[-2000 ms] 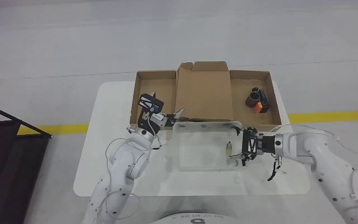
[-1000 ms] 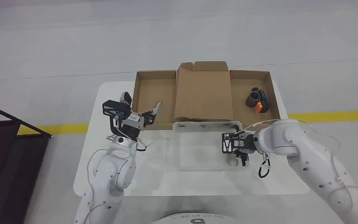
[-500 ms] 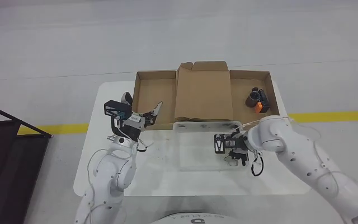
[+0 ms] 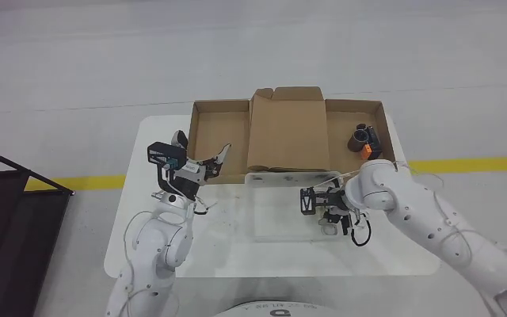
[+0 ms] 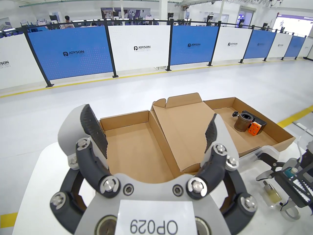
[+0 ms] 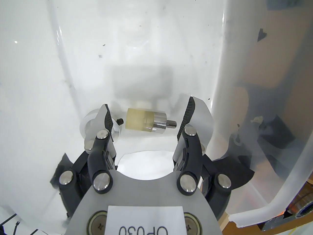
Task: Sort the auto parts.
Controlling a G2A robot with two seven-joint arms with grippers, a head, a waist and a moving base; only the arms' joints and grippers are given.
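Observation:
My right gripper [image 6: 148, 113] is open inside the clear plastic tray [image 4: 269, 226], its fingers either side of a yellowish cylinder with a metal threaded stud [image 6: 144, 123] lying on the tray floor. A silver disc-shaped part [image 6: 89, 125] lies just behind one finger. From the left wrist view the same cylinder [image 5: 270, 194] rests beside the right gripper [image 5: 281, 179]. Above the table's left side my left gripper [image 5: 150, 116] is open and holds nothing, facing the cardboard box [image 4: 207, 105]. In the top view the left gripper [image 4: 200, 147] is left of the box and the right gripper [image 4: 310, 204] over the tray.
The box's left compartment [image 5: 132, 147] holds nothing; a folded cardboard flap [image 4: 289, 131] covers its middle. The right compartment holds a brown cylinder [image 5: 242, 121], an orange block [image 5: 254, 128] and a black part. The white table [image 4: 158, 238] has free room at its left and front.
The left arm pulled back left from the box edge two seconds ago, then kept still. The right gripper moved down into the tray and now straddles the cylinder.

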